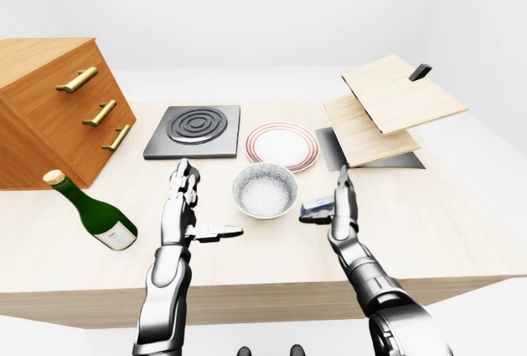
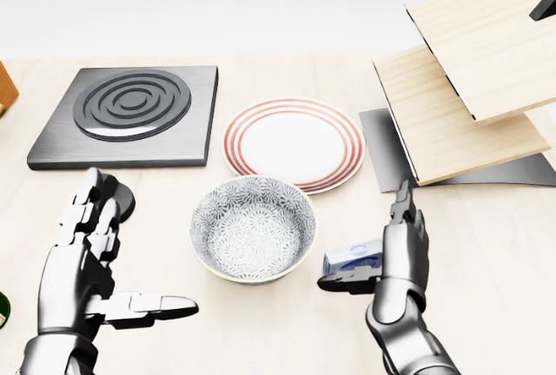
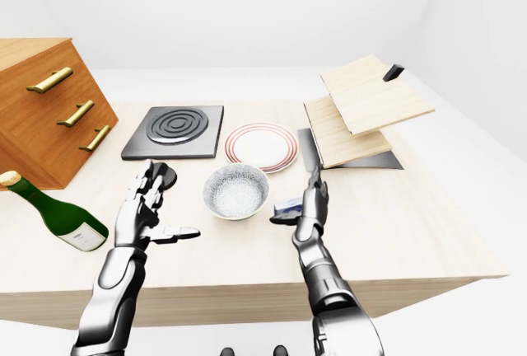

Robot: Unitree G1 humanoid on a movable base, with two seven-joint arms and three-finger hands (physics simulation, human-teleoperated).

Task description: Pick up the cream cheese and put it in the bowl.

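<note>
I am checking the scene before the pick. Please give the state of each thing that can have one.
cream cheese: lying on the table beside the bowl, not lifted
bowl: upright, empty
plate: empty
bottle: lying on its side, corked
drawer cabinet: drawers closed
left hand: open, empty
right hand: open, next to the cream cheese

one bowl (image 2: pixel 253 227), one plate (image 2: pixel 294 143), one bottle (image 1: pixel 92 211), two hands.

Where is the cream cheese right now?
In the head view, the small blue-and-white cream cheese box lies lower right, between the patterned grey bowl and the right hand.
</note>
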